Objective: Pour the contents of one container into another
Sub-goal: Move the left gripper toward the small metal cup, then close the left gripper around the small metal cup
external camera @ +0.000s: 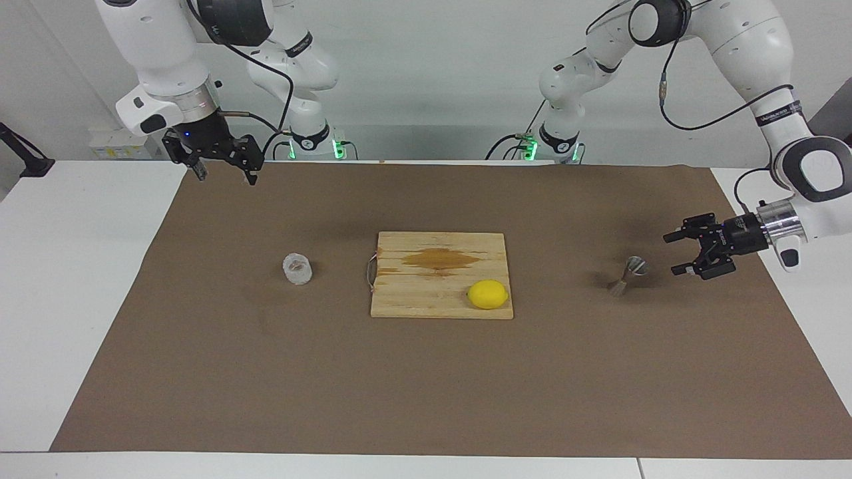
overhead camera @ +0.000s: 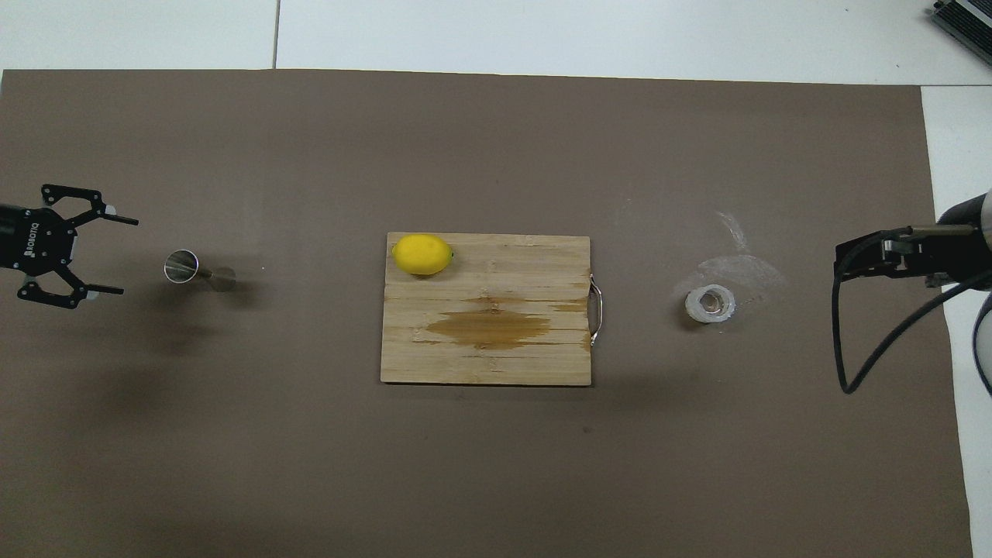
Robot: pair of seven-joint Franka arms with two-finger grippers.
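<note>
While both arms sit clear of the work, here's the layout. Jigger (external camera: pixel 627 275): silver-grey metal, hourglass, two cones at a narrow waist, standing upright on the brown mat (external camera: pixel 426 392) toward the left arm's end, long axis vertical, open mouth up. Glass cup (external camera: pixel 297 269): squat, clear, faceted wall, upright, mouth up, toward the right arm's end, whitish smear on the mat around it. Between them a slatted wooden cutting board (external camera: pixel 413 303) with a wire handle on the cup side and a dark wet-looking stain; smooth yellow lemon (external camera: pixel 488 294) on its corner farther from the robots, jigger side. Left gripper (external camera: pixel 673 253) is turned sideways just beside the jigger, tips aimed at it, jaws spread wide, holding nothing, not touching. Right gripper (external camera: pixel 225 174) waits raised over the mat near the middle of the edge on its own side, fingers apart, empty.
</note>
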